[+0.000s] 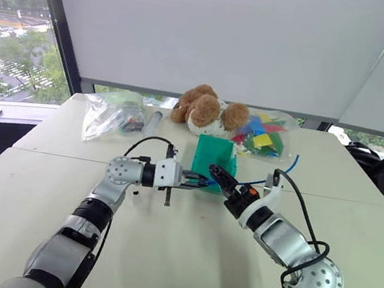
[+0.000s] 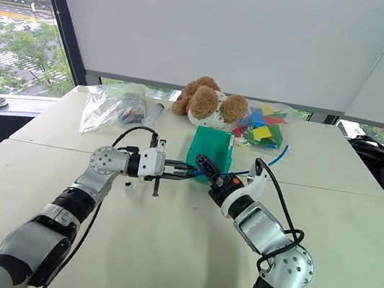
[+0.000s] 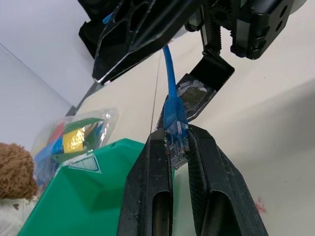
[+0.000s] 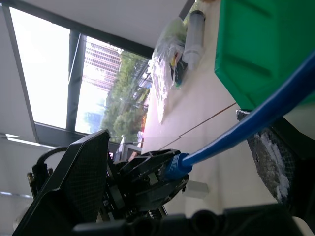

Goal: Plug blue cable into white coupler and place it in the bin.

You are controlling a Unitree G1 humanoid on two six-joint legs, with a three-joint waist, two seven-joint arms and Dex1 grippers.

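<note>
So far, the blue cable [image 3: 173, 105] is clamped at its plug by the left gripper [image 3: 178, 147], just in front of the bin [image 1: 215, 156]. The right gripper [image 1: 218, 174] is spread wide around the cable. Plugging into the coupler and binning are judged undone.

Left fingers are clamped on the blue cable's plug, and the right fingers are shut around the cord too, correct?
Not quite. The left gripper does clamp the thin bright-blue cable at its plug, but the right gripper is open; the left wrist view shows the cord running between its spread fingers.
</note>
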